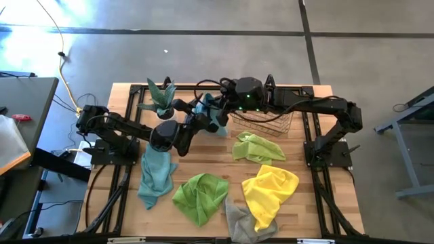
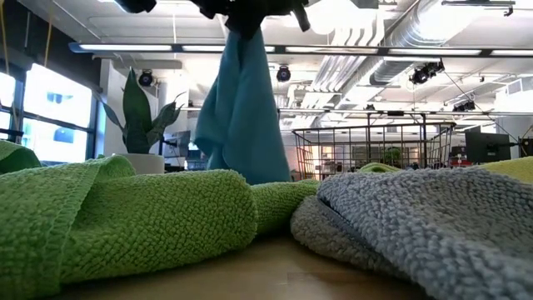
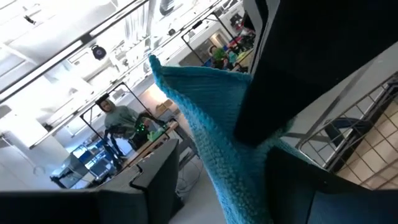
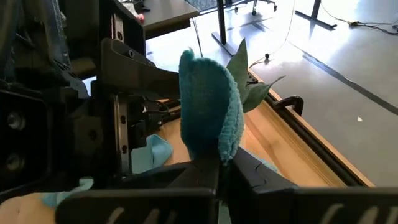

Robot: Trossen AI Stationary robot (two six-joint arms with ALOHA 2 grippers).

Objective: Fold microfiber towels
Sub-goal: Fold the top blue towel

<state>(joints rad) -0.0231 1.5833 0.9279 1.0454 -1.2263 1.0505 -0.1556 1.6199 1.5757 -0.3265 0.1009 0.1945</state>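
The shut right tool (image 4: 217,165) holds a teal towel (image 4: 208,106) up; the left tool (image 1: 192,122) is open beside it. It is better that the left takes a free corner before spreading.

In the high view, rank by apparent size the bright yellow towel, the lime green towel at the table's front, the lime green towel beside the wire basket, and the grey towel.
1. Bright yellow microfiber towel and front lime green microfiber towel: look alike, no ranking.
2. Lime green microfiber towel by the copper wire basket.
3. Grey microfiber towel, partly hidden under the yellow one and cut off at the picture's edge, so unsure.

No text, label or number can be read anywhere
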